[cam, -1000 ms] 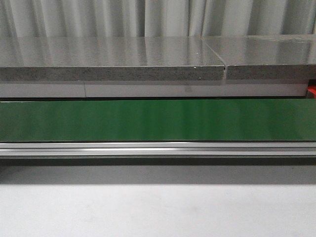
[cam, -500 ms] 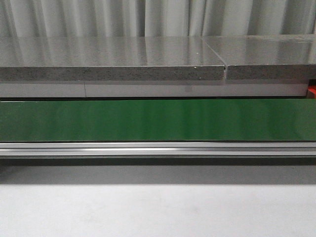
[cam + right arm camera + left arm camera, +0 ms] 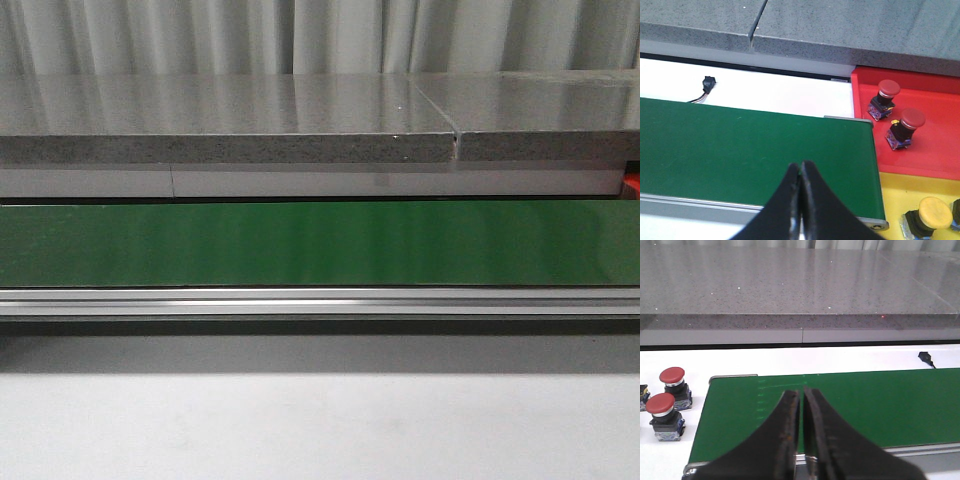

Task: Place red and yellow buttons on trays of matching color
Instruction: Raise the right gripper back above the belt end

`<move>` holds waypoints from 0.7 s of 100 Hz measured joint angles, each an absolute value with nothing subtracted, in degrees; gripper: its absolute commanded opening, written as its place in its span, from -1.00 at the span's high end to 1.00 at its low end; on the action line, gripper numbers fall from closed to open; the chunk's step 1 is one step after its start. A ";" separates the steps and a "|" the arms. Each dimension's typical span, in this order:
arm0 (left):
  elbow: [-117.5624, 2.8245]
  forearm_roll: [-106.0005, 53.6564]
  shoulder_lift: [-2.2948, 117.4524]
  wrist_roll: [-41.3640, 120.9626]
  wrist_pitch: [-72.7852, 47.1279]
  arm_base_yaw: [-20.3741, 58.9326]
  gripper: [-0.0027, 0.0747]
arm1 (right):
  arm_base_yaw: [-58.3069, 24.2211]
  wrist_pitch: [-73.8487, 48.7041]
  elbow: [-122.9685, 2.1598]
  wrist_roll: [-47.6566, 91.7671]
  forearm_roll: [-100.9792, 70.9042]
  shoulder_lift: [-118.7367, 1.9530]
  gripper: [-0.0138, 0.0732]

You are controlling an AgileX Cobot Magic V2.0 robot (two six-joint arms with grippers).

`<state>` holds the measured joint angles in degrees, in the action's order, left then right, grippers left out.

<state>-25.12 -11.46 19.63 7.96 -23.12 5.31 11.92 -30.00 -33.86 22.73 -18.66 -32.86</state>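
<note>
In the left wrist view two red buttons (image 3: 674, 381) (image 3: 662, 410) stand on the white table beside the end of the green belt (image 3: 840, 405). My left gripper (image 3: 802, 392) hangs shut and empty over the belt. In the right wrist view the red tray (image 3: 935, 150) holds two red buttons (image 3: 885, 100) (image 3: 905, 129). The yellow tray (image 3: 900, 195) holds a yellow button (image 3: 930, 214). My right gripper (image 3: 801, 166) is shut and empty above the belt (image 3: 740, 145), left of the trays. The front view shows no gripper and no button.
A grey stone shelf (image 3: 230, 120) runs behind the belt (image 3: 320, 243), with an aluminium rail (image 3: 320, 300) in front. A small black connector (image 3: 707, 83) with a wire lies on the white surface behind the belt. It lies near the shelf.
</note>
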 measured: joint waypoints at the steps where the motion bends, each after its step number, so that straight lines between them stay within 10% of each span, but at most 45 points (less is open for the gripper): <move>1: -25.12 -11.46 19.63 7.96 -23.12 5.31 0.48 | 11.92 -30.00 -33.86 22.73 -18.66 -32.86 0.84; 24: -25.12 -11.46 19.63 7.96 -23.12 5.31 -0.68 | 11.92 -30.00 -33.86 22.73 -18.66 -32.86 0.84; 70: -32.68 -11.46 31.22 0.67 -18.80 -0.31 -0.72 | 11.92 -30.00 -33.86 22.73 -18.66 -32.86 0.84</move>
